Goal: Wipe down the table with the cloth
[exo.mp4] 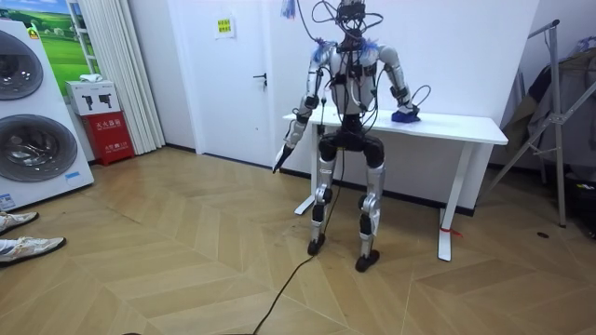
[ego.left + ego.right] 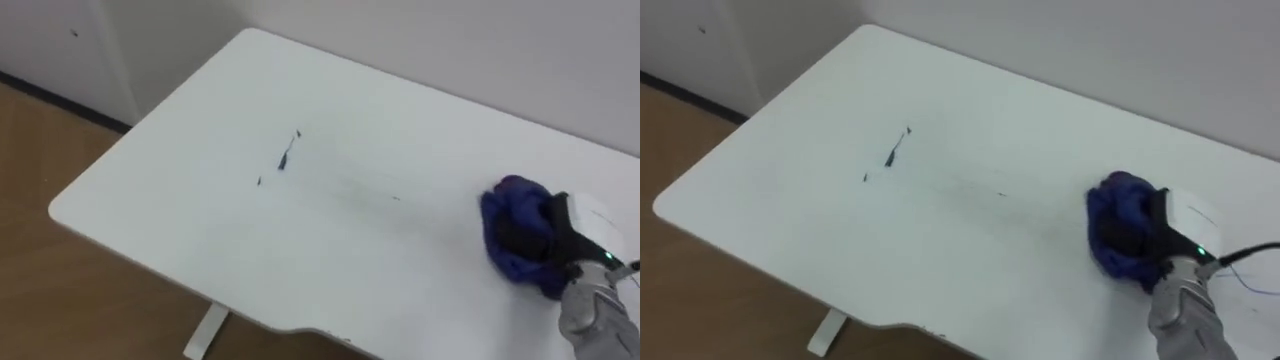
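Fingers (image 2: 528, 238) round cloth (image 2: 508, 198); left hand (image 1: 282, 154) low

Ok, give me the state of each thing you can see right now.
table: dark marks on it, not yet wiped.
blue cloth: bunched up on the table, apart from the marks.
right robot hand: curled round the blue cloth.
left robot hand: hanging beside the robot, off the table.

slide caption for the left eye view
Right hand grips crumpled blue cloth on white rectangular table, dark smudges unwiped
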Tool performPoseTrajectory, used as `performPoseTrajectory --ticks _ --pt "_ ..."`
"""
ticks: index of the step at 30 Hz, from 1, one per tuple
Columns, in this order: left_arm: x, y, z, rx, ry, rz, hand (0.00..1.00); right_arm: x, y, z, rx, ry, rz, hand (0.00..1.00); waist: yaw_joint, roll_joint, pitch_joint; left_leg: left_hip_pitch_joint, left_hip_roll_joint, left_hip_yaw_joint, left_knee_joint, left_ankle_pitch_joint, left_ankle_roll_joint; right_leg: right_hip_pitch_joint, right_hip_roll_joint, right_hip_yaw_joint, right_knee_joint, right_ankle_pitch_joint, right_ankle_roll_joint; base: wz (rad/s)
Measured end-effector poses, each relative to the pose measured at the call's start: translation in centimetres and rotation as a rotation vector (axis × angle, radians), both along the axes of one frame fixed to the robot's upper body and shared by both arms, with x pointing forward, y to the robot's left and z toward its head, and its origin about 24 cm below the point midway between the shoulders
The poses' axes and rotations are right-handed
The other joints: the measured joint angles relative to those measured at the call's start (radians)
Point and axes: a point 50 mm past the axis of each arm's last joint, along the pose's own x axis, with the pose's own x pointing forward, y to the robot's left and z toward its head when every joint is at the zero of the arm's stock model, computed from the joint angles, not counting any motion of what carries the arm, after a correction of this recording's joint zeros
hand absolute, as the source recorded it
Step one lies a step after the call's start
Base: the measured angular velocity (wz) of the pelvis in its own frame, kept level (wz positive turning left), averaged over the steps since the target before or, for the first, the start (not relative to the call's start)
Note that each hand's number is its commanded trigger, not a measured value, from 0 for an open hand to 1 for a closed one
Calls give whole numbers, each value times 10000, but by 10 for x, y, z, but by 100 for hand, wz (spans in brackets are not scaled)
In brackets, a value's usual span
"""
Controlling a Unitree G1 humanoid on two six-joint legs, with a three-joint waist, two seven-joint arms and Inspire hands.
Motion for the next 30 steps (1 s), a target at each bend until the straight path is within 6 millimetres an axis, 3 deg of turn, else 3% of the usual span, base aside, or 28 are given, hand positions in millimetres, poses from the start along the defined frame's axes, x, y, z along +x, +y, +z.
performPoseTrajectory --ticks 2,5,6,8,12,15,17,23,25,30 --pt "16 -5 -1 -115 -396 -323 0 16 7 6 -285 148 322 100 163 120 4 -14 37 220 -64 -31 41 -140 7 104 34 -79 124 -30" --pt "32 -15 -4 -352 -642 -858 0 44 29 18 -835 594 1383 100 640 184 -31 1 206 545 -241 -8 -5 -514 175 655 243 11 -23 -58" --pt "34 -16 -5 -365 -658 -925 0 48 37 21 -1047 621 1814 100 748 178 -30 -2 240 606 -245 -3 -15 -571 207 727 243 40 -70 -51" --pt "35 -21 -7 -515 -551 -1113 0 65 74 28 -1236 536 3530 100 998 116 7 33 322 775 -252 23 -56 -699 276 910 270 78 -131 -24" --pt "28 -24 -9 -821 -301 -1275 0 72 97 32 -849 475 4532 100 1332 -48 80 31 245 622 -251 32 -41 -662 235 806 182 70 -94 12" --pt "6 -22 -8 -948 208 -1071 0 65 86 24 -757 743 4194 100 1218 -106 122 62 164 347 -236 44 8 -469 156 463 156 75 -62 34" --pt "-13 -15 -5 -899 651 -916 0 46 67 11 -195 636 3266 100 922 -90 124 129 96 117 -252 28 40 -190 127 183 -7 54 3 34" --pt "-28 3 4 -347 647 -73 0 -4 13 -3 21 241 887 100 97 14 53 170 62 -43 -271 7 64 107 114 -157 -161 59 38 14" --pt "-20 5 6 -231 323 -153 0 -17 -2 -6 -49 258 149 100 -93 73 -42 208 52 -43 -264 3 72 219 111 -150 -156 58 49 -4" --pt "14 -8 1 -468 -383 -911 0 -8 2 -6 -134 509 -11 100 -82 139 -57 358 70 55 -295 7 48 310 121 -64 -148 41 72 -12"
